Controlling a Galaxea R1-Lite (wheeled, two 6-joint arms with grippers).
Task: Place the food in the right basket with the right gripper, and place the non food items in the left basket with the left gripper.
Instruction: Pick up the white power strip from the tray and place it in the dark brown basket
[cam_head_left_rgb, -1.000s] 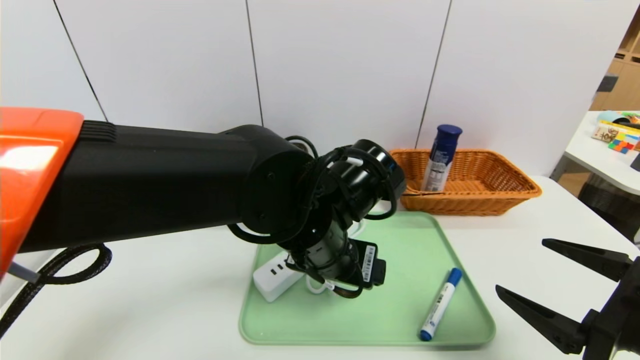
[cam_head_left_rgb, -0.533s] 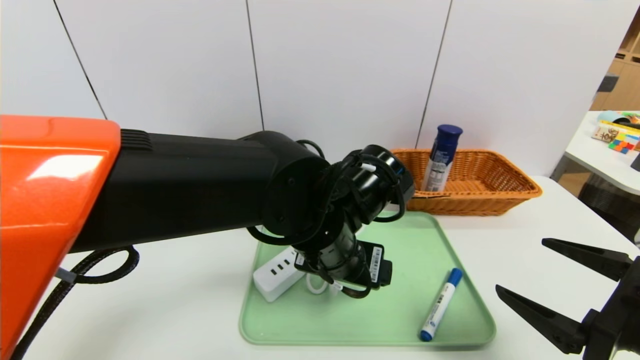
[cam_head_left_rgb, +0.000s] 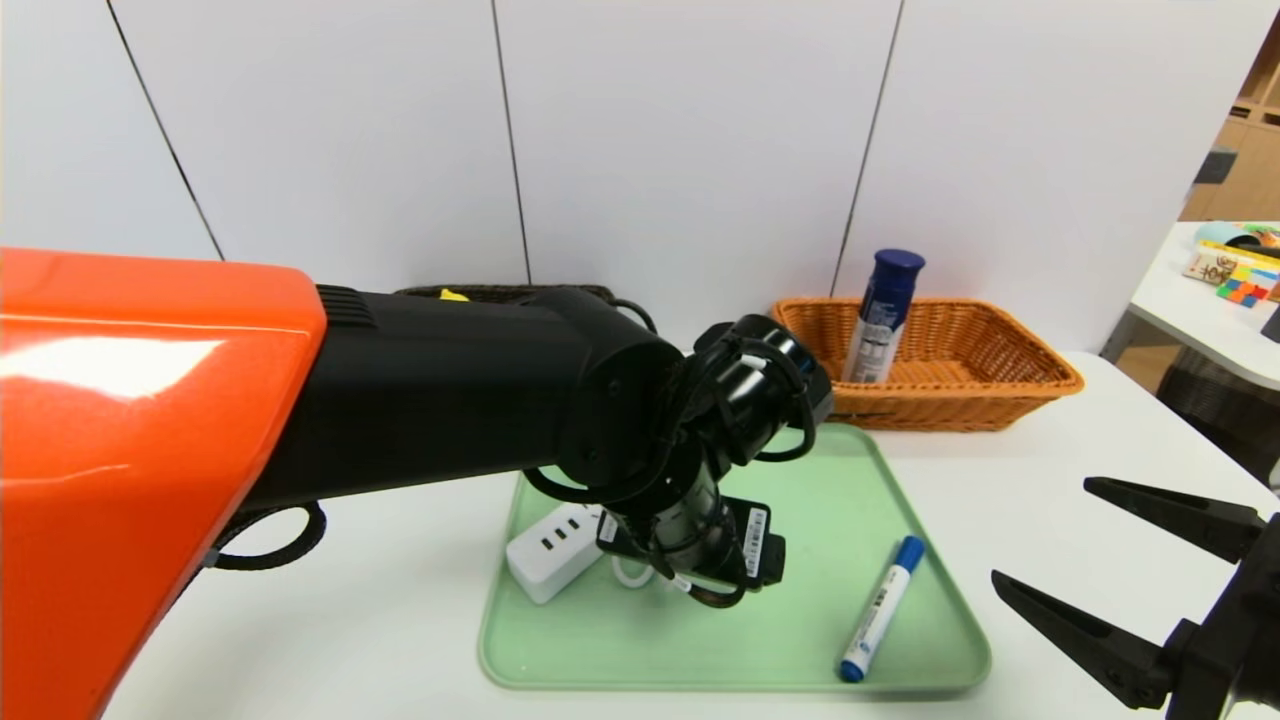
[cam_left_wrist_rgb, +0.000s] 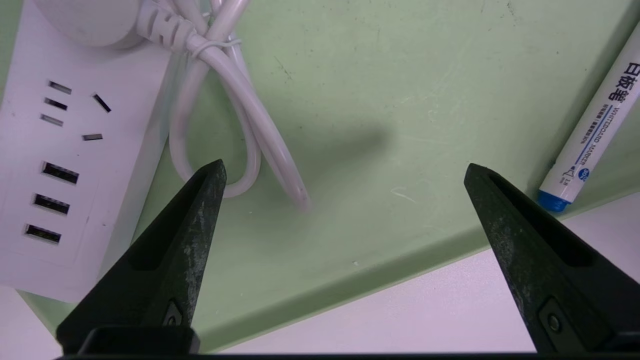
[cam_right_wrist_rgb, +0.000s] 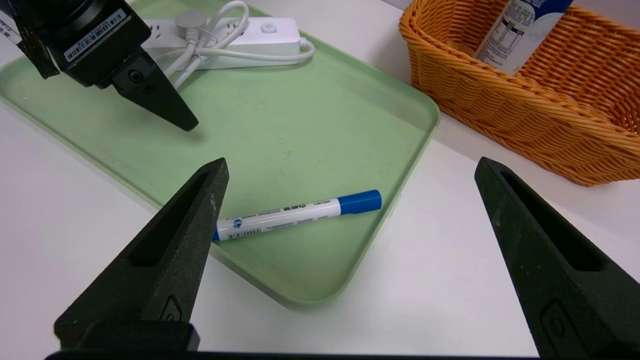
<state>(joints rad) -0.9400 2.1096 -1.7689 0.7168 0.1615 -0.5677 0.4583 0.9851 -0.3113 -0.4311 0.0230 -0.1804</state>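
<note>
Power strip (cam_head_left_rgb: 548, 558) and marker (cam_head_left_rgb: 882, 610) on tray (cam_head_left_rgb: 740, 640), can (cam_head_left_rgb: 882, 320) in basket (cam_head_left_rgb: 940, 408) behind

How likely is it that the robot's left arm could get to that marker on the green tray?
Probably yes: the left gripper hangs open and empty over the green tray, beside the marker, and nothing visible stands between them. The open right gripper waits off the tray's right side.
</note>
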